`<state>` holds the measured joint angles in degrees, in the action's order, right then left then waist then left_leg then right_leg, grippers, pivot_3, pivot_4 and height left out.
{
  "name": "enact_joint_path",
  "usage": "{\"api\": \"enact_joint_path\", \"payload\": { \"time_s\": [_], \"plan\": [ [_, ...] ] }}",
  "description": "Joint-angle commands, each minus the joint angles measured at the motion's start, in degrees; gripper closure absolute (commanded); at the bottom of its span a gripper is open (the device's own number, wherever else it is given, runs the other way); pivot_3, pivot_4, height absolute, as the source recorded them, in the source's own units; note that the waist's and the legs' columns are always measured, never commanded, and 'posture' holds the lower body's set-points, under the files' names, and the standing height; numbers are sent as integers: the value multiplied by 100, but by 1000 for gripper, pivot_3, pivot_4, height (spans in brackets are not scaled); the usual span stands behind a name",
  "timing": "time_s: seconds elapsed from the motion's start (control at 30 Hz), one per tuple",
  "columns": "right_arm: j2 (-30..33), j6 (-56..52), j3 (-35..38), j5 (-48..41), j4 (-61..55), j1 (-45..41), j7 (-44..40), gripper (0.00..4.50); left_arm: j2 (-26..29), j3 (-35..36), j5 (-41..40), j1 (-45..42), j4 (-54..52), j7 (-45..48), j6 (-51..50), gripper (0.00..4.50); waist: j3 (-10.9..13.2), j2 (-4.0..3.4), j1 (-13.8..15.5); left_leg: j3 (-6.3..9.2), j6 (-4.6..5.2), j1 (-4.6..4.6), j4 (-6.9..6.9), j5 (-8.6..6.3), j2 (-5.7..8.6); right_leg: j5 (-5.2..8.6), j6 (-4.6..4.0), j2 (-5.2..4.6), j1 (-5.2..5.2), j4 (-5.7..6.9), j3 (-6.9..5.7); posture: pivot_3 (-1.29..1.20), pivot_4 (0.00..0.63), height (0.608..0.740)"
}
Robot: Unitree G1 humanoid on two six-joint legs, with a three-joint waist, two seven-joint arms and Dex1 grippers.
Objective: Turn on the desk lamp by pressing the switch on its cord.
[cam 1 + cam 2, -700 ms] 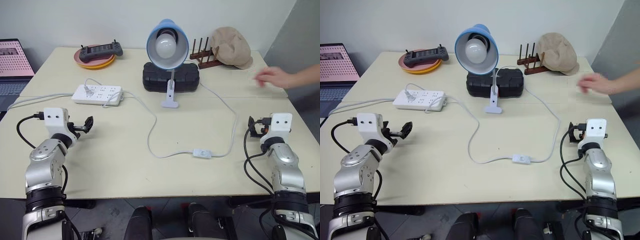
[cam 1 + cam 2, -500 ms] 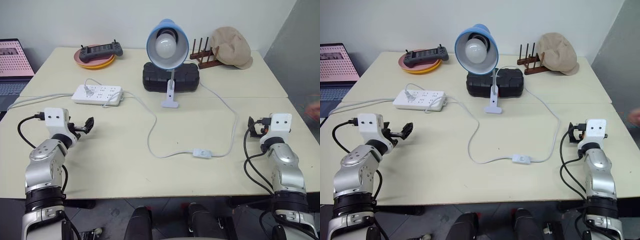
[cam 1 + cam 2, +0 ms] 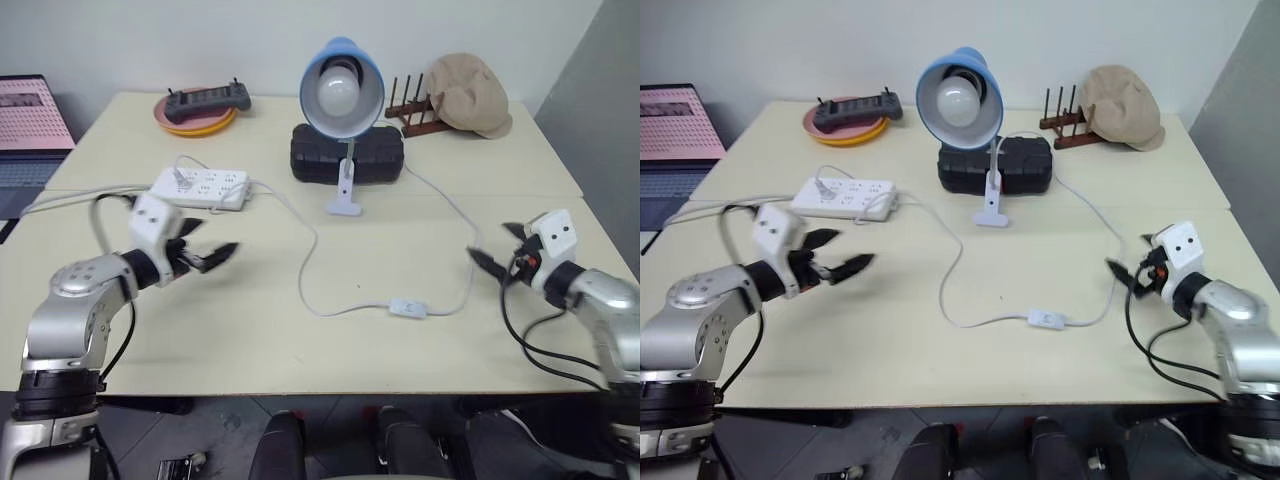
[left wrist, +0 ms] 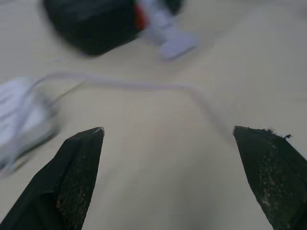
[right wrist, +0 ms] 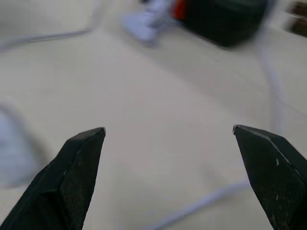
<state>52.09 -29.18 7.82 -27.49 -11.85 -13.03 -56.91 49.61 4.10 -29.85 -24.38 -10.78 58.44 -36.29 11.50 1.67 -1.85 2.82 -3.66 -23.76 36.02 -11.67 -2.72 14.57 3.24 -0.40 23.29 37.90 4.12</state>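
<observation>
Beige table (image 3: 250,350): power strip (image 3: 200,187), black case (image 3: 347,158) behind desk lamp (image 3: 342,95).

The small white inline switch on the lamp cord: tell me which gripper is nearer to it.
Right. The right gripper is still well away from the small white inline switch; the left gripper is open farther off on the opposite side.

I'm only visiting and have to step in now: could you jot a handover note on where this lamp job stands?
Left hand: open, empty, above the table.
Right hand: open, empty, near the cord's right-hand loop.
Desk lamp: stands at the table's middle rear, bulb not visibly lit.
Switch: lies on the table between the hands, nearer the right one, untouched.
Done: nothing.
Left: press the switch.
</observation>
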Motion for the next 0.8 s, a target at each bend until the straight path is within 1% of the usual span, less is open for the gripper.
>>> {"api": "enact_joint_path", "payload": {
  "time_s": [0.03, 0.17, 0.27, 0.4, 0.53, 0.6, 0.8],
  "plan": [
    [533, -429, -74, -387, -331, -36, -828, 28, 346, -603, -292, -397, -578, 934, -338, 0, 0, 0, -14, 0, 0, 1, 1, 0, 0, 4, -6, 0, 0, 0, 0, 0, 150, 740],
    [708, -474, -231, -329, -483, -96, -1026, 28, 486, -1091, -33, -609, -562, 1479, -109, 0, 1, -1, -94, -1, 1, 6, 2, 0, -2, 19, -32, 4, 3, 7, 2, 0, 150, 740],
    [625, -413, -342, -207, -577, -110, -924, 28, 394, -1325, 253, -724, -411, 1595, 220, 0, 1, -1, -107, 0, 1, 5, 2, 0, -2, 20, -33, 5, 5, 8, 2, 0, 150, 740],
    [266, 150, -681, 342, -750, 117, -503, 28, 193, -1430, 485, -664, -349, 1556, 570, 0, 0, 1, -100, -1, 1, -2, 6, 0, -1, 20, -32, 4, 7, 5, 2, 0, 150, 740],
    [-272, 634, -999, 830, -964, 353, 17, 28, 38, -1358, 501, -593, -406, 1459, 583, 0, 0, 1, -96, 1, 1, -7, 3, 0, -1, 6, -5, 4, 12, 6, 0, 0, 150, 740],
    [-475, 1110, -1238, 1305, -906, 390, 239, 28, -4, -1333, 486, -562, -445, 1406, 557, 0, 0, 1, -105, 0, 0, -9, 4, 0, -1, 6, -4, 5, 17, 8, 2, 0, 150, 740],
    [-689, 1598, -1593, 1761, -735, 433, 261, 28, -66, -1347, 500, -471, -543, 1352, 590, 0, 0, 1, -97, 1, 1, -8, 7, 0, -1, 6, -5, 5, 15, 11, 2, 0, 150, 740]
  ]
}}
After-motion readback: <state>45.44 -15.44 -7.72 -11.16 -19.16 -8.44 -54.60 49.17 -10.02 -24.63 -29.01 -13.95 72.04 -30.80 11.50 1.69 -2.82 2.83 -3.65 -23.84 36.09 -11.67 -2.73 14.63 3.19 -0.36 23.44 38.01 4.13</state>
